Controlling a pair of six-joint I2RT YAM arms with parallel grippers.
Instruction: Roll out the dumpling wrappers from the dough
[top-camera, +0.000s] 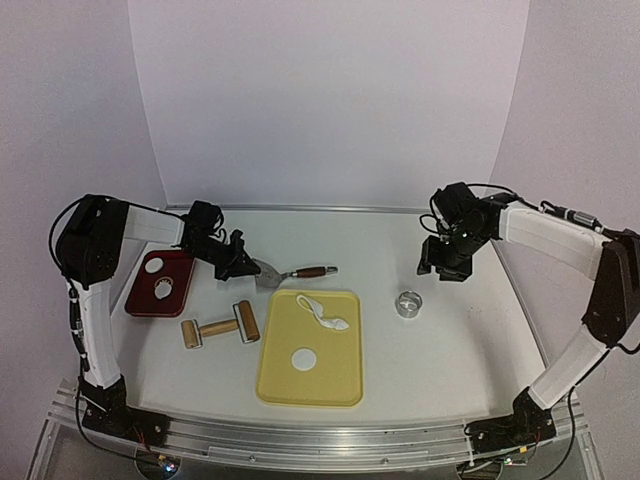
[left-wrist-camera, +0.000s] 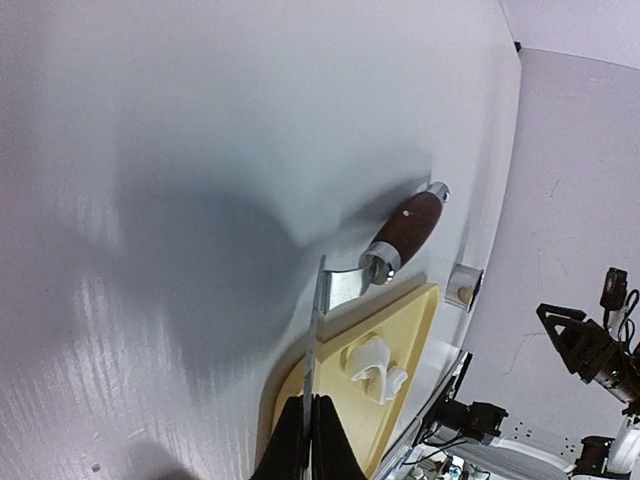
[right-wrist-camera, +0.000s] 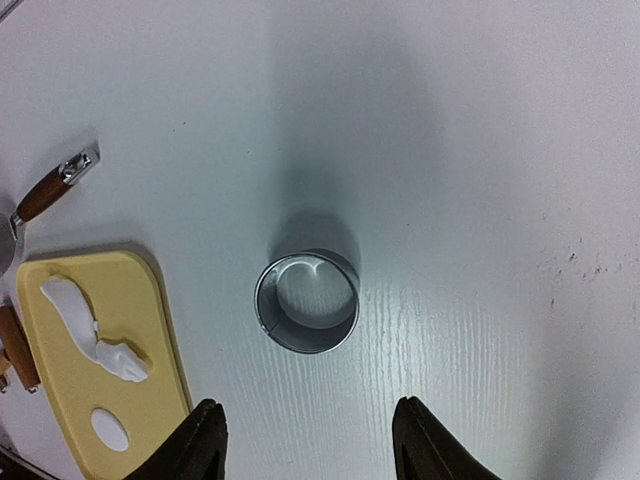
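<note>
I'm looking down on the white surface (top-camera: 470, 350) with the left arm (top-camera: 100, 250) reaching in over its left side and the right arm (top-camera: 545, 235) over its right. The yellow board (top-camera: 335, 380) lies in the middle, nearer the bases, and the red tray (top-camera: 140, 300) sits well to its left. Between the two rests the wooden rolling pin (top-camera: 220, 328). Just beyond the board's far edge lies the scraper (top-camera: 300, 272), wooden handle pointing right; my left jaws are clamped tight on the thin edge of its metal blade. My right jaws stand wide apart with nothing between them, hovering over the metal ring cutter (right-wrist-camera: 300, 342), which stands alone on the bare surface to the right of the board. An irregular dough scrap (top-camera: 327, 314) lies in the board's far half. One round dumpling wrapper (top-camera: 303, 359) lies flat in the board's near half, apart from the scrap. Two more white dough pieces (top-camera: 155, 265) lie on the red tray, too small for me to judge their shape.
</note>
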